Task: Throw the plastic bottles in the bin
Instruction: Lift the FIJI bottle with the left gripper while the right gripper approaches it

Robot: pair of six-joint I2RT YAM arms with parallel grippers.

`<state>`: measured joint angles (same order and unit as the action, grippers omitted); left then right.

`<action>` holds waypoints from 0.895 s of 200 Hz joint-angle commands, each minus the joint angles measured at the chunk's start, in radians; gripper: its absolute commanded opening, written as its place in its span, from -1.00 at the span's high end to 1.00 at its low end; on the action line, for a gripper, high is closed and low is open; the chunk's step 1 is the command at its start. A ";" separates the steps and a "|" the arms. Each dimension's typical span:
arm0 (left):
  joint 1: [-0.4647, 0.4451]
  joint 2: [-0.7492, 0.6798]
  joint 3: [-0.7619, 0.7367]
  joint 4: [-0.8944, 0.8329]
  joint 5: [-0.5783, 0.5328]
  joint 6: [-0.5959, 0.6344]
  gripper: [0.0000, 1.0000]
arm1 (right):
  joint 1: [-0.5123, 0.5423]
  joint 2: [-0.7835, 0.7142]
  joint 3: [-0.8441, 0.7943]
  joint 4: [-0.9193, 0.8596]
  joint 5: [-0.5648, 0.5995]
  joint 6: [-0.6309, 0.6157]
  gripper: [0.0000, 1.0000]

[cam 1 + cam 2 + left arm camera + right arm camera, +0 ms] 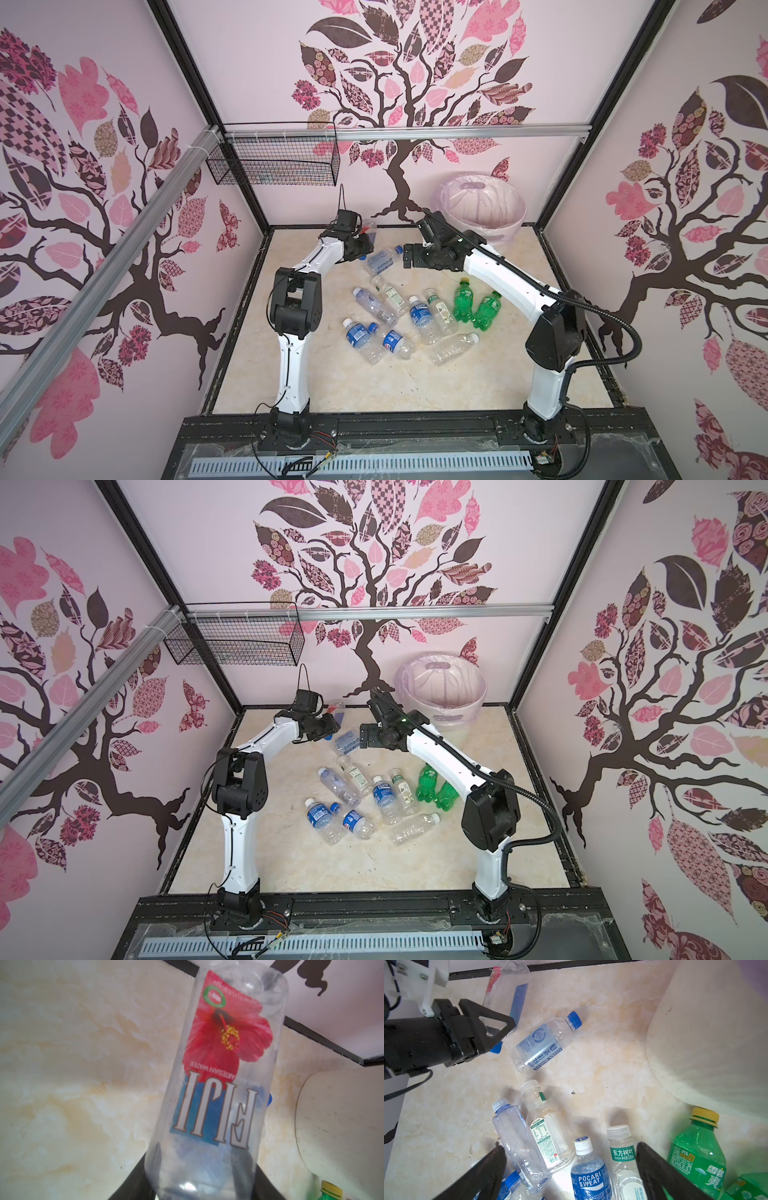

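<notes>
My left gripper is shut on a clear plastic bottle with a red flower label, gripped near its blue-capped neck and tilted above the floor at the back. The right wrist view shows this bottle too. The bin, cream-white with a pale pink liner, stands at the back right. My right gripper is open, hovering over several lying bottles, among them a blue-capped soda water bottle, a Pocari bottle and two green bottles with yellow caps.
A black wire mesh basket hangs from the back rail at left. Patterned walls close in the floor on three sides. The bin's wall is close beside the right gripper.
</notes>
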<state>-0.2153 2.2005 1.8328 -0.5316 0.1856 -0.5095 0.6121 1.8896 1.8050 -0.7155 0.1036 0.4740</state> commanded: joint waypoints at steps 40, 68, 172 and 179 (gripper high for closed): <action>-0.063 -0.246 -0.158 0.000 0.053 0.017 -0.03 | -0.069 -0.066 0.129 -0.052 -0.103 0.053 -0.99; -0.110 -0.369 -0.248 0.041 0.095 -0.040 -0.03 | -0.095 -0.064 0.194 -0.053 -0.158 0.073 -0.99; -0.192 -0.682 -0.387 0.047 0.166 -0.178 -0.02 | -0.112 -0.072 0.298 -0.016 -0.395 0.175 -0.95; -0.198 -0.689 -0.388 0.041 0.164 -0.182 -0.01 | -0.114 -0.072 0.298 -0.008 -0.415 0.179 -0.95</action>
<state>-0.3950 1.5585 1.4639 -0.4854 0.3389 -0.6670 0.5007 1.8835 2.0747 -0.7429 -0.2268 0.6121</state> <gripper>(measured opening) 0.522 0.980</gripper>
